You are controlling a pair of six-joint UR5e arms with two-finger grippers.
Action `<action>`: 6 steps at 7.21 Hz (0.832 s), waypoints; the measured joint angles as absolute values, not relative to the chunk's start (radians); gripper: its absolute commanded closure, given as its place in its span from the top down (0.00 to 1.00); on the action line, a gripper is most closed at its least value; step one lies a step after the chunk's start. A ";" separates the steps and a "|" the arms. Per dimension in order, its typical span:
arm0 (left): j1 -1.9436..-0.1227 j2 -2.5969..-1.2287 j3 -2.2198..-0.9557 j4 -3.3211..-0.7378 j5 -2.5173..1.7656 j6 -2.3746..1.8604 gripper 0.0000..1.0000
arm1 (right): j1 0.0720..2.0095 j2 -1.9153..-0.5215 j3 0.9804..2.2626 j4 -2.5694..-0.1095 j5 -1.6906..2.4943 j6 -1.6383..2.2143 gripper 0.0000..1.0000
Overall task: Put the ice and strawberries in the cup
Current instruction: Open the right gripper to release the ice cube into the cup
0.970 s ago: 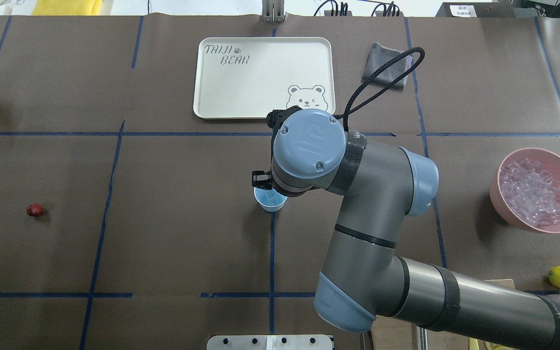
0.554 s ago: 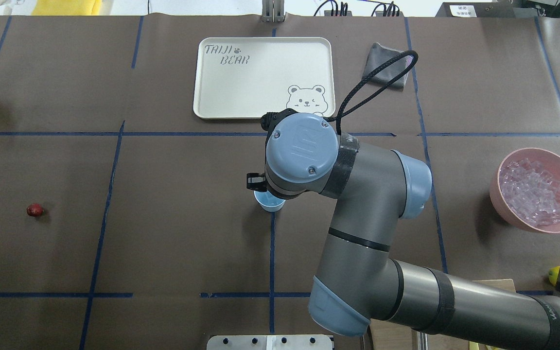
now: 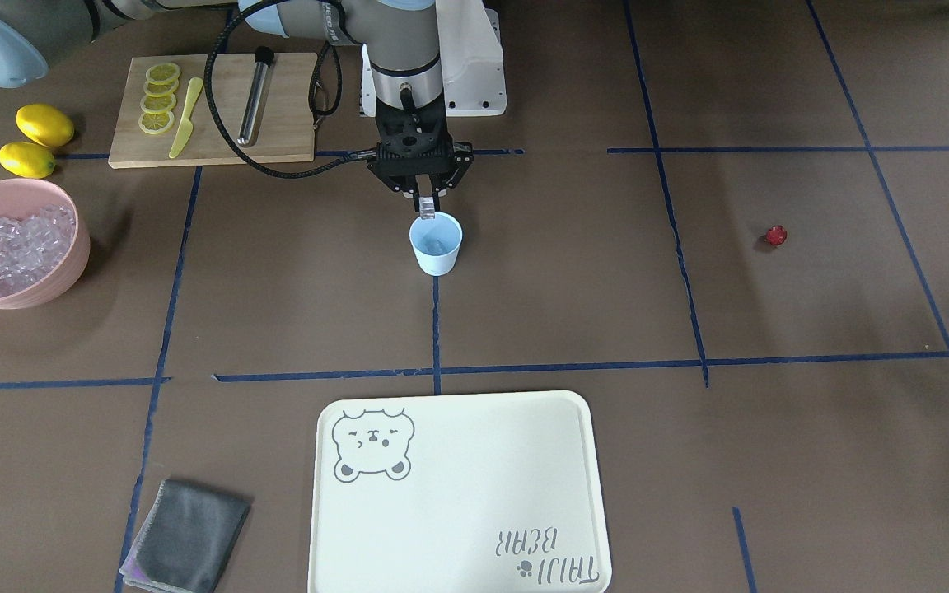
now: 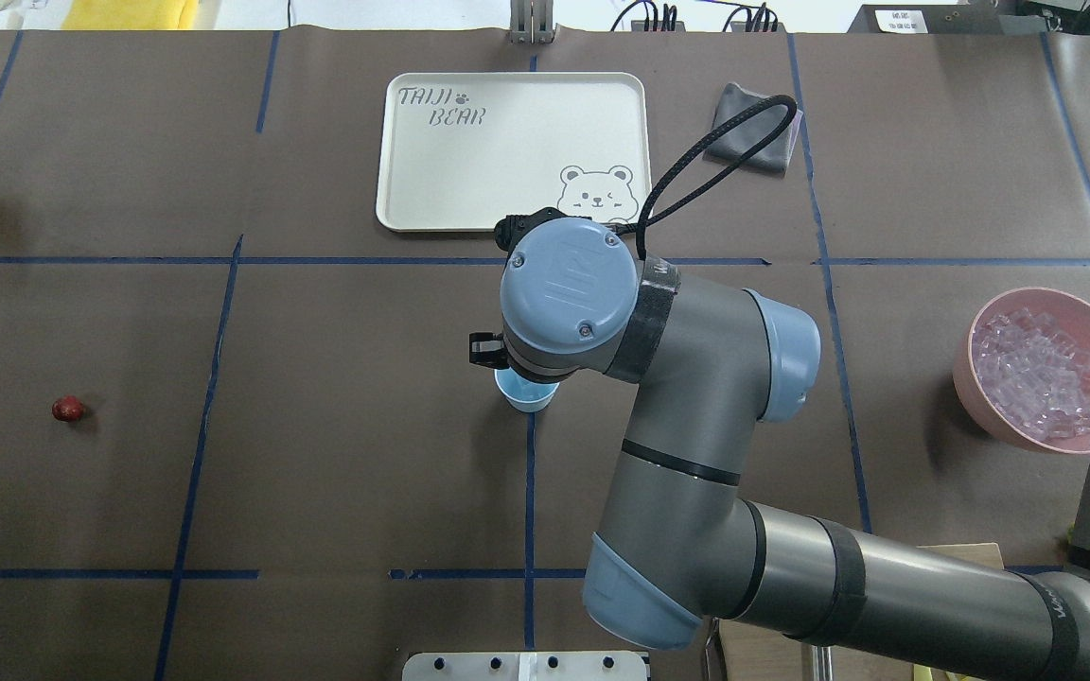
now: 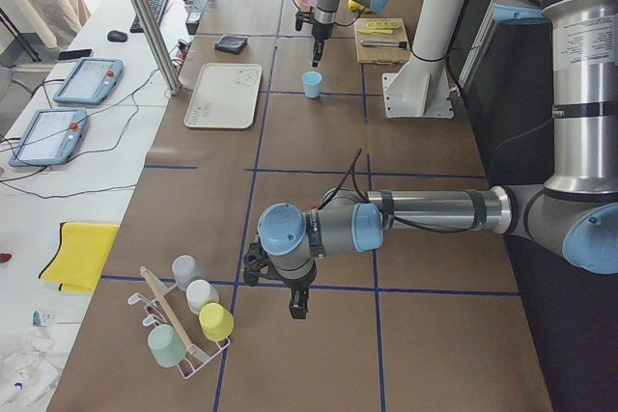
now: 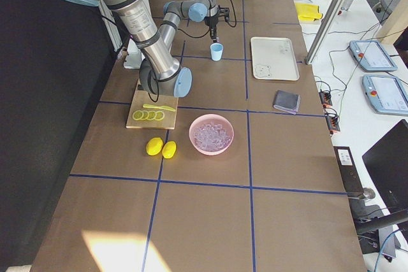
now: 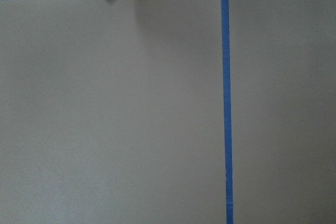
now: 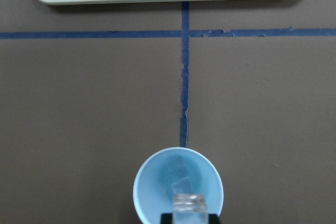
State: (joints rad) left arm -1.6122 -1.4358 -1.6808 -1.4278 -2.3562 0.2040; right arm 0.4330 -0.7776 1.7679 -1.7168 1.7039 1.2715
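cup [image 3: 436, 243] upright – ice cubes [image 8: 177, 174] inside | one cube [image 8: 188, 204] above rim | strawberry [image 3: 775, 236] well apart

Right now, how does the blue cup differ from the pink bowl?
The cup is small, light blue and tapered; the pink bowl is wider and rounded. The cup holds a couple of ice pieces at its bottom; the bowl is heaped with ice cubes. The cup stands mid-table under the right gripper, which holds an ice cube over its rim; the bowl sits toward the robot's right. Both stand upright, open-topped, holding clear ice.
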 measured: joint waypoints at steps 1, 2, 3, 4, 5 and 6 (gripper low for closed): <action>-1.612 -1.436 -1.681 -1.428 -2.356 0.204 1.00 | 0.433 -0.770 1.761 -1.717 1.700 1.268 1.00; -1.612 -1.436 -1.681 -1.428 -2.356 0.204 1.00 | 0.433 -0.767 1.758 -1.718 1.699 1.266 1.00; -1.612 -1.436 -1.681 -1.427 -2.356 0.204 1.00 | 0.433 -0.766 1.757 -1.718 1.698 1.265 1.00; -1.612 -1.436 -1.681 -1.427 -2.356 0.204 1.00 | 0.433 -0.766 1.758 -1.718 1.698 1.263 1.00; -1.612 -1.436 -1.681 -1.427 -2.356 0.204 1.00 | 0.435 -0.767 1.760 -1.719 1.700 1.260 1.00; -1.612 -1.436 -1.681 -1.428 -2.356 0.204 1.00 | 0.444 -0.771 1.765 -1.721 1.708 1.256 1.00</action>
State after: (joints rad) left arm -1.6122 -1.4358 -1.6810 -1.4277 -2.3562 0.2040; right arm 0.4444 -0.7709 1.7647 -1.7208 1.7078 1.2560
